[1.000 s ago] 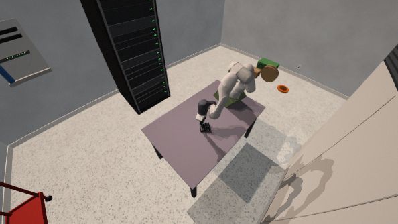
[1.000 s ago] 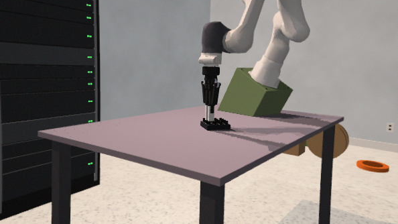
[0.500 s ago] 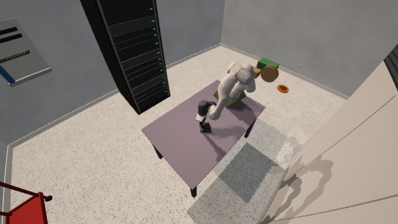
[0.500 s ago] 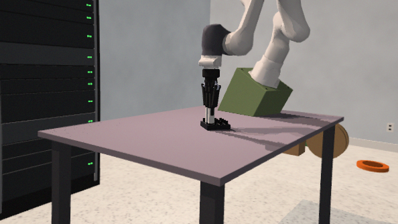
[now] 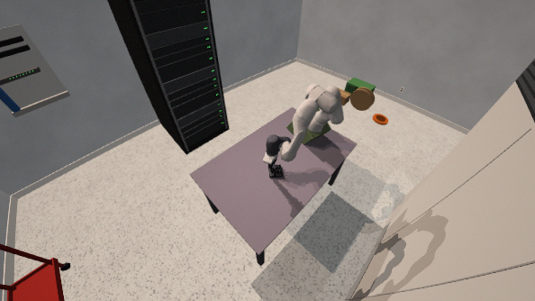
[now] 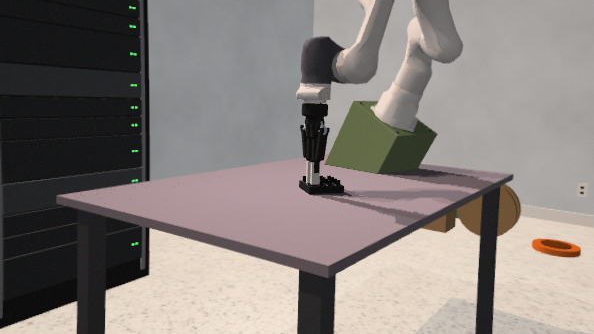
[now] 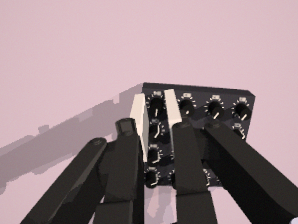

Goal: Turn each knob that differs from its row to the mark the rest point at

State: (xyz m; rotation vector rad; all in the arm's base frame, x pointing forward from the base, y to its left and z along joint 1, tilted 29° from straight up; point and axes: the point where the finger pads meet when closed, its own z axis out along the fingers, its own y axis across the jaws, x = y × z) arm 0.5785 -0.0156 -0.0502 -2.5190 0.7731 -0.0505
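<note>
The hand (image 5: pixel 272 168) (image 6: pixel 313 183) (image 7: pixel 156 106), its fingers slightly parted, straddles the left column of the knob box (image 5: pixel 276 176) (image 6: pixel 327 190) (image 7: pixel 199 90) on the tabletop (image 5: pixel 243 191) (image 6: pixel 225 217) (image 7: pixel 60 45); whether it pinches a knob cannot be told. Apparently lining up a turn, it next needs a centred grip.

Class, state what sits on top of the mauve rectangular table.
On the mauve rectangular table: a black square knob box and an olive-green block. The surface beneath both is bare.
</note>
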